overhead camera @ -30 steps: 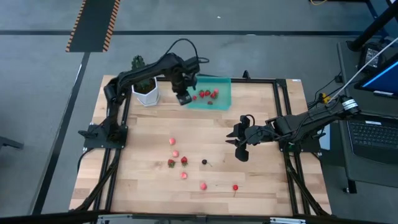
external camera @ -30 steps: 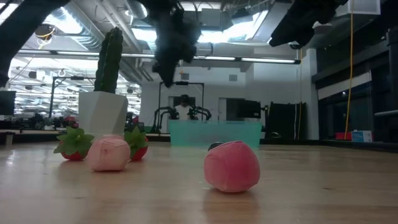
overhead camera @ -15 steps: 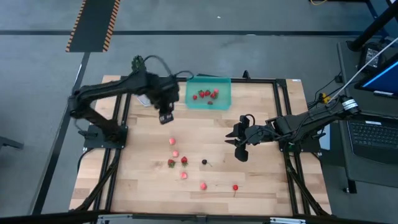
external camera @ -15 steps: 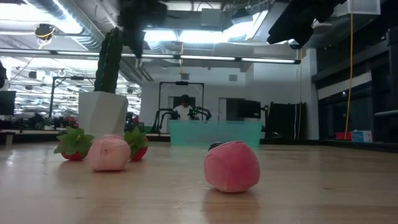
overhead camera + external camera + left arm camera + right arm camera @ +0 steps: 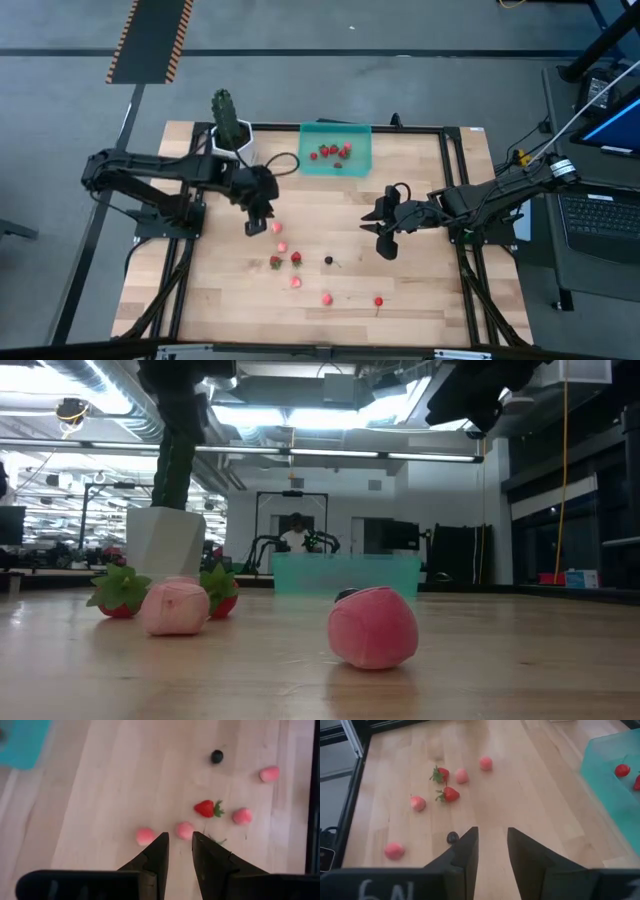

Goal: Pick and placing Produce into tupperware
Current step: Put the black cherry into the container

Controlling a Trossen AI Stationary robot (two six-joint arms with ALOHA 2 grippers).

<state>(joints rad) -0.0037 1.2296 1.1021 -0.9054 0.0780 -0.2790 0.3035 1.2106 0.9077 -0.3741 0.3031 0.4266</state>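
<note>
The left gripper (image 5: pixel 254 226) hangs over the table beside a pink berry (image 5: pixel 276 228), its fingers (image 5: pixel 156 854) slightly parted and empty. More strawberries (image 5: pixel 297 258) and a dark berry (image 5: pixel 328 260) lie scattered mid-table, and several red ones sit in the teal tupperware (image 5: pixel 358 160) at the far edge. The right gripper (image 5: pixel 383 238) waits right of centre, fingers (image 5: pixel 464 851) narrowly apart, holding nothing.

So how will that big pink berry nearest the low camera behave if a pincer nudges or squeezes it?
The pink berry looks rounded and sits on a small contact patch, so a nudge would probably roll it across the table. Its stitched, fabric-like surface suggests it is soft and light, likely squashing slightly in a grip rather than slipping. Breakage seems unlikely.
</note>
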